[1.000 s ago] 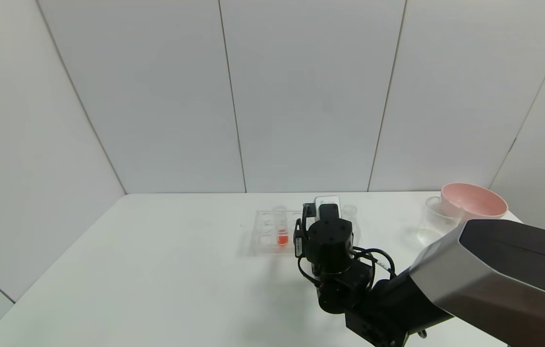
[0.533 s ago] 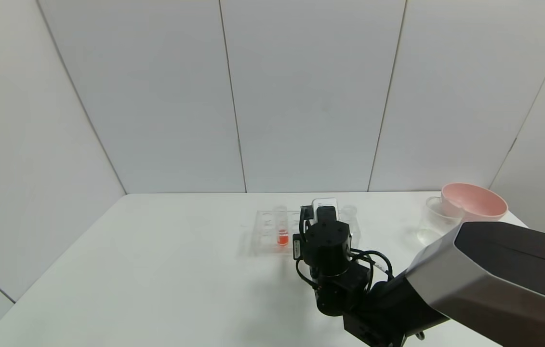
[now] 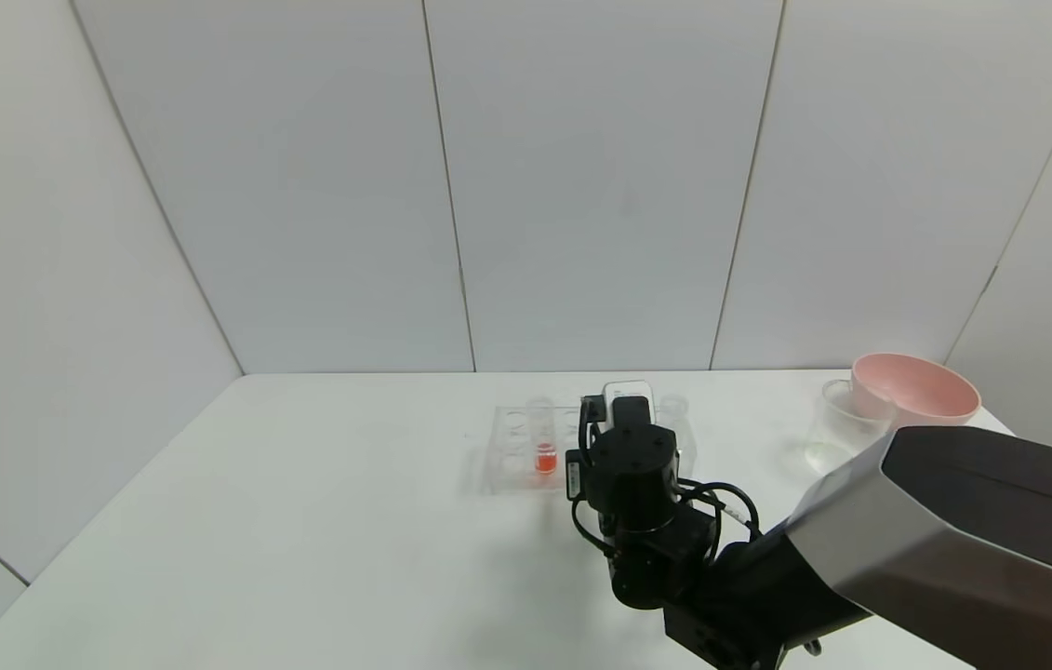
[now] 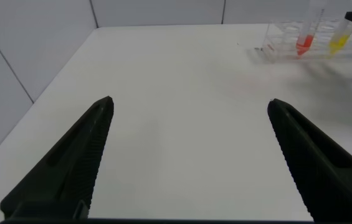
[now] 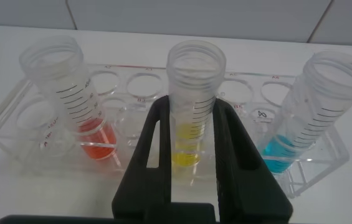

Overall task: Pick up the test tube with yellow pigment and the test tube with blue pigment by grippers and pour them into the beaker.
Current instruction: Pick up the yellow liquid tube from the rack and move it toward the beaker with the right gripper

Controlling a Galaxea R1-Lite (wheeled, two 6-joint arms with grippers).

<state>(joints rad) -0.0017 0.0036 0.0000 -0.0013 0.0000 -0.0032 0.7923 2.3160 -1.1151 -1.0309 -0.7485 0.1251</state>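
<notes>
The test tube with yellow pigment stands upright in a clear rack, between an orange-red tube and the test tube with blue pigment. My right gripper is shut on the yellow tube, one finger pressed to each side of its middle. In the head view the right wrist hides the yellow tube. The beaker stands at the far right, apart from the rack. My left gripper is open and empty, well above bare table left of the rack.
A pink bowl sits just behind the beaker at the table's far right corner. The rack has several empty holes. The right arm's grey forearm covers the near right of the table. White walls close the back.
The right gripper has closed on the yellow tube. The tubes and the beaker have not moved.
</notes>
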